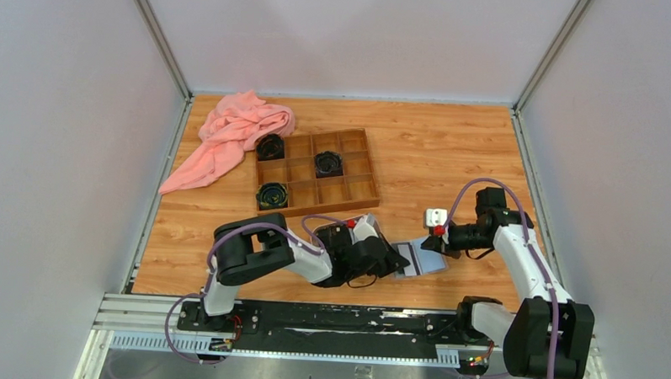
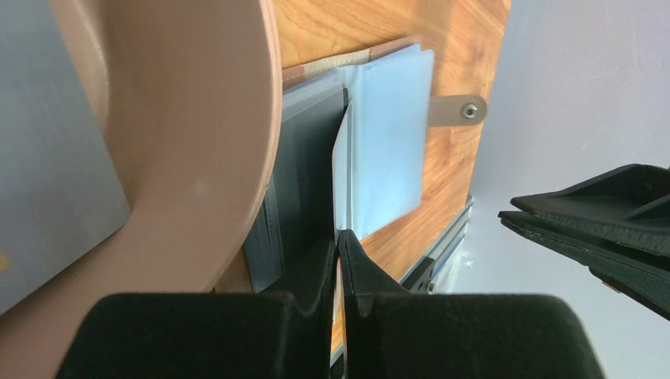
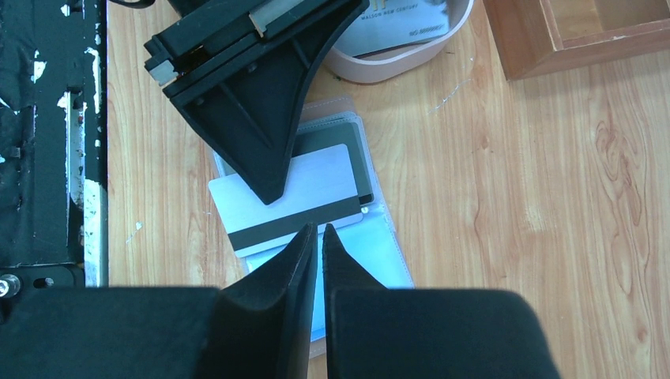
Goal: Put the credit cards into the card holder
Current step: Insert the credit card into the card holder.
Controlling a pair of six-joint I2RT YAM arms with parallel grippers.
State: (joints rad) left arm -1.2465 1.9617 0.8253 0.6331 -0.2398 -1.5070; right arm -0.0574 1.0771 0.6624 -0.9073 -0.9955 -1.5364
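Wooden worktop (image 1: 451, 151); left end effector (image 2: 338, 241) clamps a white credit card (image 3: 324, 189) over the card holder (image 2: 391, 142), right end effector (image 3: 319, 230) clenched; tilted entry could snag the sleeve (image 3: 379, 253).

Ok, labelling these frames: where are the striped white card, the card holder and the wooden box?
striped white card (image 3: 324, 178), right wrist view, white face above the stripe.
card holder (image 3: 375, 257), right wrist view, pale blue inner sleeve.
wooden box (image 1: 357, 163), top external view, bare floor of a right-side compartment.
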